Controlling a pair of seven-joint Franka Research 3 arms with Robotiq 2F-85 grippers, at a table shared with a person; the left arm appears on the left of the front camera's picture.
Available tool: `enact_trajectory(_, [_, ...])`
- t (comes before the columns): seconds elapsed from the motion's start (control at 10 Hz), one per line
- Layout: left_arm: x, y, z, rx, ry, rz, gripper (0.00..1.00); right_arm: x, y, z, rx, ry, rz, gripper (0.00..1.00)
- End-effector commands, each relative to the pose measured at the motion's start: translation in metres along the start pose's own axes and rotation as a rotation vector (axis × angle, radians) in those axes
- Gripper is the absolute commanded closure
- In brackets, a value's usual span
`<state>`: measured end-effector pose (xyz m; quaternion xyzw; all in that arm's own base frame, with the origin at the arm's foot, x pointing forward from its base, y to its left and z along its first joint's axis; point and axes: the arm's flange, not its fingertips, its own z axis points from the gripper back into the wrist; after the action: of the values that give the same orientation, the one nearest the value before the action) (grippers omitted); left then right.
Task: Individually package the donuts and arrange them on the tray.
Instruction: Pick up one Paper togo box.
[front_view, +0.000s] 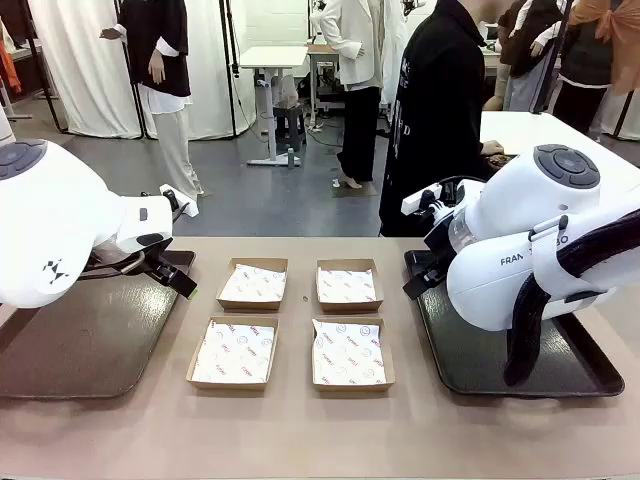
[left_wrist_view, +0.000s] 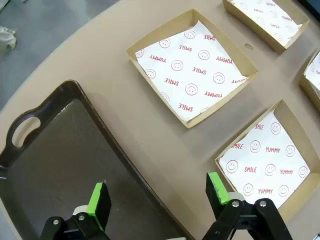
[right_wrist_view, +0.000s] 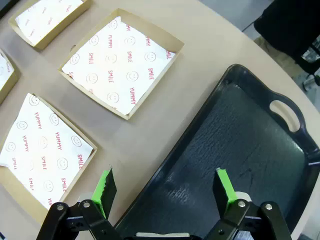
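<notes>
The donuts are out of view. A dark brown tray (front_view: 80, 340) lies at the table's left and a black tray (front_view: 470, 365) at its right, both bare. Between them sit several shallow cardboard boxes (front_view: 253, 284) lined with white paper printed in red. My left gripper (left_wrist_view: 156, 194) hangs open over the inner rim of the brown tray (left_wrist_view: 55, 165), with nothing between its green pads (left_wrist_view: 97, 197). My right gripper (right_wrist_view: 165, 189) is open above the inner rim of the black tray (right_wrist_view: 240, 145), also holding nothing.
A person in black (front_view: 440, 110) stands at the far side, turned toward a white table (front_view: 540, 130) at the back right. The boxes (left_wrist_view: 192, 75) (right_wrist_view: 122, 62) lie in two rows, with bare tabletop along the front edge.
</notes>
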<state>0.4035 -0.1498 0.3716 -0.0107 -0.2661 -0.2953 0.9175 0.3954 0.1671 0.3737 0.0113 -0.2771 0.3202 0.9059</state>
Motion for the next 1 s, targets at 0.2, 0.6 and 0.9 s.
enact_trajectory(0.2, [0.0000, -0.0001, 0.0000, 0.000, 0.000, 0.000, 0.00, 0.0000, 0.0000, 0.0000, 0.000, 0.000, 0.000, 0.00])
enact_trajectory(0.6, [0.0000, -0.0001, 0.0000, 0.000, 0.000, 0.000, 0.00, 0.0000, 0.0000, 0.0000, 0.000, 0.000, 0.000, 0.00])
enact_trajectory(0.9, [0.0000, -0.0001, 0.0000, 0.000, 0.000, 0.000, 0.00, 0.0000, 0.0000, 0.0000, 0.000, 0.000, 0.000, 0.00])
